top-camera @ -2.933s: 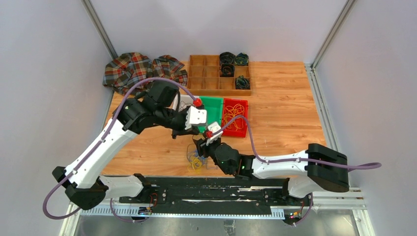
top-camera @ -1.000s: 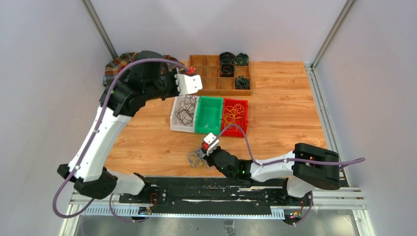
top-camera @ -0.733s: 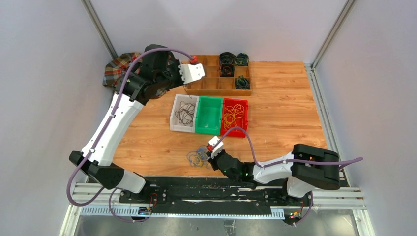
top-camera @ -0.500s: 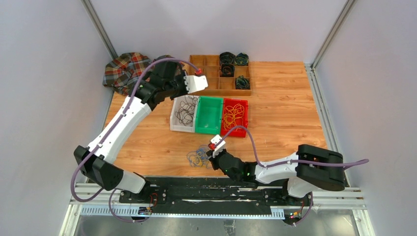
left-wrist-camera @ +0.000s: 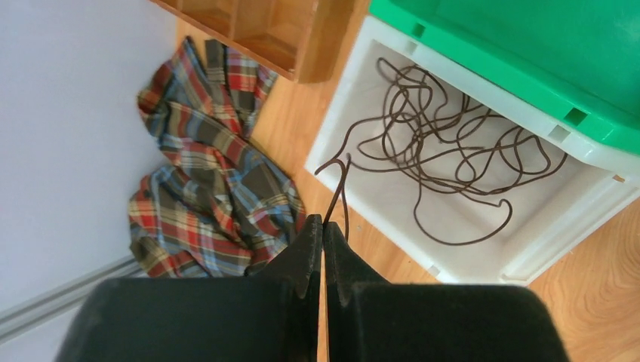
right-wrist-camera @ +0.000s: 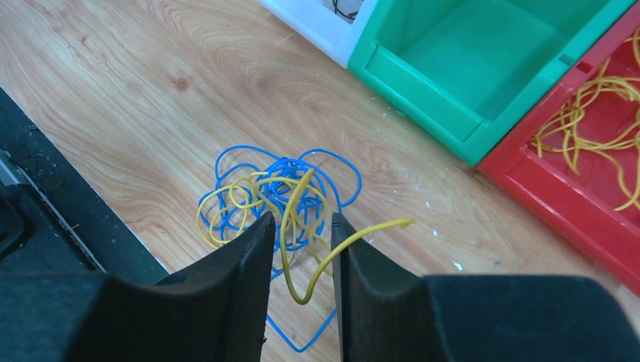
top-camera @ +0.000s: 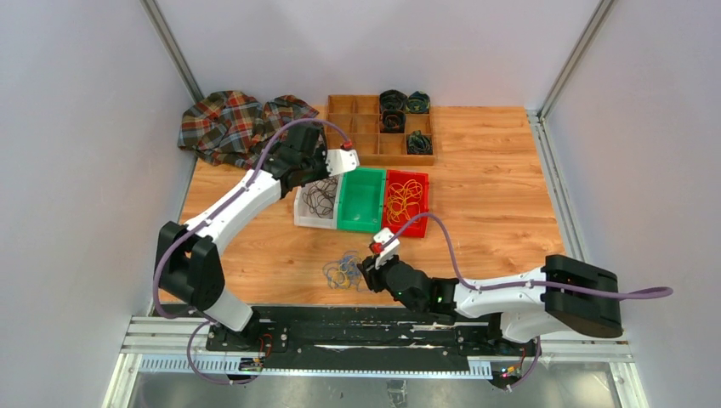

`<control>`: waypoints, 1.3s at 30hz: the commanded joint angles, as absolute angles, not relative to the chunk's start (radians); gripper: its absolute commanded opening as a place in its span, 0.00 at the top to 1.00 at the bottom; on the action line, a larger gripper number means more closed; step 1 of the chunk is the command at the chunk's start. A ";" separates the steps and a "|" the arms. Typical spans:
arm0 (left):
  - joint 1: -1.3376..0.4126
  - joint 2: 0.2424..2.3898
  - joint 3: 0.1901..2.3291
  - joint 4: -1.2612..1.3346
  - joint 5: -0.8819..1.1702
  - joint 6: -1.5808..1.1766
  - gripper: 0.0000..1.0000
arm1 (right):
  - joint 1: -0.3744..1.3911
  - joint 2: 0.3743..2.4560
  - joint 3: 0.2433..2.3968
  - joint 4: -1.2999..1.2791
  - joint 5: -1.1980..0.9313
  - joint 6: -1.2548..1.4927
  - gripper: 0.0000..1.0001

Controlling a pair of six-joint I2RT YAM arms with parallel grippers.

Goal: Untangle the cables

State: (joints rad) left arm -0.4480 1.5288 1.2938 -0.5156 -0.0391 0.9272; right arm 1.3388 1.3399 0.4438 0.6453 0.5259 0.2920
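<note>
The wooden table (top-camera: 502,212) stood between grey walls, with three bins in a row at its middle. The clump (top-camera: 343,270) of blue and yellow cables lay on the wood near my bases, just beside my right gripper (right-wrist-camera: 300,226). That gripper's jaws stood apart, and a yellow strand (right-wrist-camera: 362,230) curled up loose between them. I saw neither finger pressing on it, so I judged it let go. My left gripper (left-wrist-camera: 323,220) was clenched on the end of a dark cable (left-wrist-camera: 336,177) at the edge of the white bin (left-wrist-camera: 483,83), where more dark cables lay in loose loops. Yellow ones lay in the red bin (top-camera: 418,228).

The cables looked very light, thin and springy, the sort that keep their curl and slide out of flat fingers. With so little weight, I expected a pull on one strand to drag the whole clump rather than free it. The best hold seemed to be a free end or an outer loop, such as the yellow end standing clear of the blue. I would pinch it squarely at the fingertips and draw it out slowly, with the rest pinned down.
</note>
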 commanded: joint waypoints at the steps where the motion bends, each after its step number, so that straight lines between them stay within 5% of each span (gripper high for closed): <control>1: -0.443 1.585 1.214 -0.365 -0.085 0.900 0.99 | 1.331 1.272 0.471 0.550 0.575 0.318 0.60; 12: -0.444 1.709 1.152 -0.289 -0.093 0.806 0.97 | 1.329 1.025 0.474 0.368 0.654 0.300 0.45; 17: -0.431 1.672 1.227 -0.454 0.011 0.783 0.49 | 1.313 0.896 0.480 0.259 0.645 0.295 0.42; 19: -0.418 1.632 1.282 -0.570 0.105 0.775 0.22 | 1.305 0.868 0.500 0.208 0.623 0.290 0.42; 22: -0.407 1.580 1.360 -0.752 0.239 0.787 0.00 | 1.299 0.847 0.518 0.159 0.591 0.278 0.48; 31: -0.411 1.349 1.318 -0.930 0.724 0.723 0.02 | 1.284 0.880 0.621 0.155 0.492 0.265 0.99; 35: -0.451 1.266 1.218 -0.932 0.927 0.712 0.02 | 1.271 0.908 0.691 0.164 0.456 0.278 1.00; 39: -0.503 1.183 1.129 -0.804 0.921 0.633 0.01 | 1.254 0.952 0.752 0.187 0.362 0.313 0.99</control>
State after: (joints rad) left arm -0.4633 1.2518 1.2053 -0.8898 0.7914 0.7174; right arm 1.2781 0.9195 0.6849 0.1593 0.4507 0.2798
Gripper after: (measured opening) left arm 0.995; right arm 0.012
